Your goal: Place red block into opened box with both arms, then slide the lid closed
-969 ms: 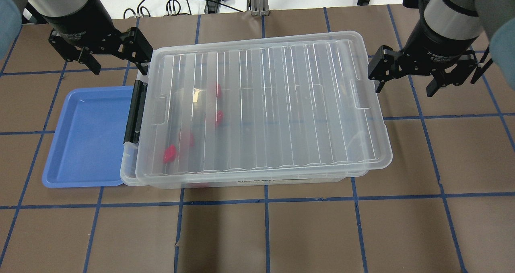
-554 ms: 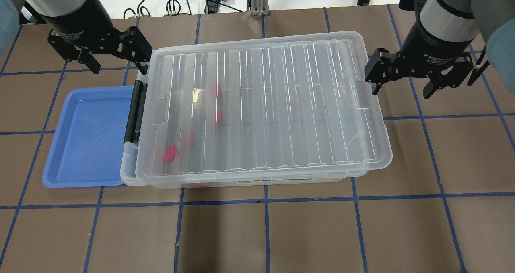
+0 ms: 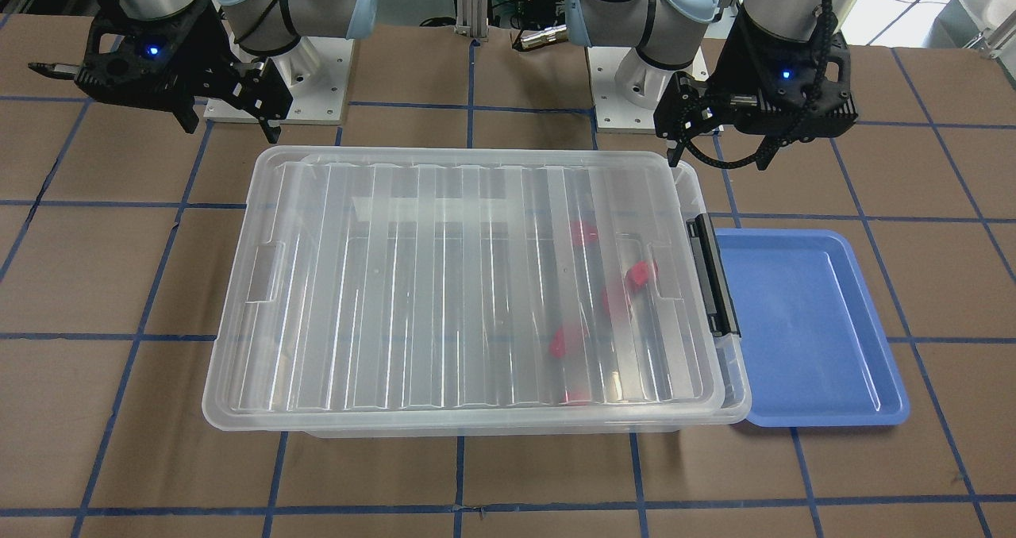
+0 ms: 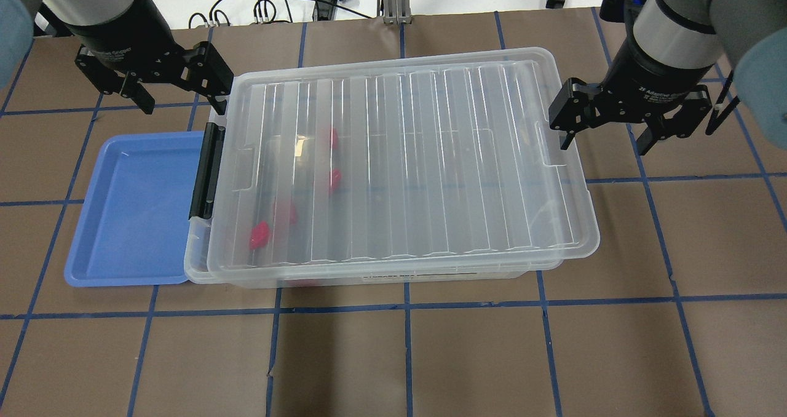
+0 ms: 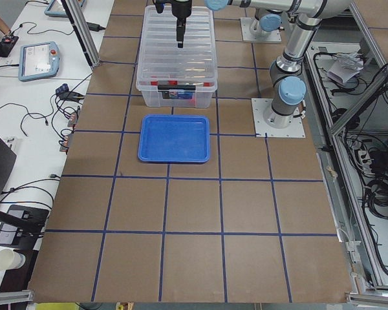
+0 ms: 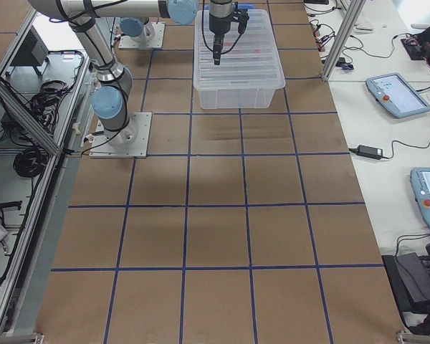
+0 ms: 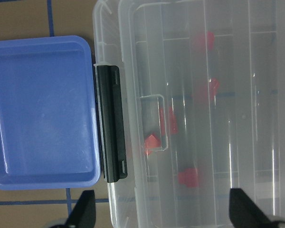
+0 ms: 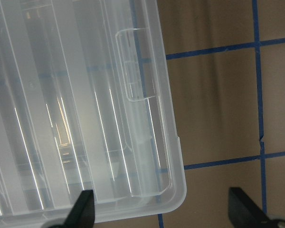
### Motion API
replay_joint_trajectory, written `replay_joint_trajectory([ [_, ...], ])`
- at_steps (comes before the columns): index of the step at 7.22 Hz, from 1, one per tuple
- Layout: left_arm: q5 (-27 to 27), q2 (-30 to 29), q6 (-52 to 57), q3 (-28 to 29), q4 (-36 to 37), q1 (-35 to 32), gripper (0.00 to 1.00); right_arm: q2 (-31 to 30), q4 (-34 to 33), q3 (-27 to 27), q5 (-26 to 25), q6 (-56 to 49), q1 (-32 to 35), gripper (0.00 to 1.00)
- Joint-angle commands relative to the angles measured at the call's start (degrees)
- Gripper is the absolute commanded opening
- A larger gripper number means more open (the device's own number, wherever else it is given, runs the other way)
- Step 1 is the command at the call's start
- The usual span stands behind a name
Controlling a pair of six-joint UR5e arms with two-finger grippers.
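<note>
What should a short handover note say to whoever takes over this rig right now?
Left gripper: open, empty, by the far corner of the lid, clasp end.
Right gripper: open, empty, at the other short end.
Red blocks lie in the box, under the lid. Blue tray sits beside the clasp.
Done: blocks in.
To do: lid sits offset toward the robot's right; slide it flush.

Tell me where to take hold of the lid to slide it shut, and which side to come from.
Take the lid by its overhanging short-end rim beside the recess, coming from the robot's right, where the open right hand hovers. That end juts past the box, so a finger should fit under it; the ribbed top offers nothing to pinch. Push toward the black clasp.
</note>
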Motion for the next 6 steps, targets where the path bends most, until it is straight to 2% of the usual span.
replay_joint_trajectory([
  [1, -0.2, -0.1, 0.0, 0.0, 0.0, 0.0, 1.0, -0.3, 0.7, 0.0, -0.1, 0.0, -0.4, 1.0],
  [6, -0.2, 0.1, 0.0, 0.0, 0.1, 0.0, 1.0, -0.4, 0.3, -0.6, -0.6, -0.1, -0.4, 1.0],
])
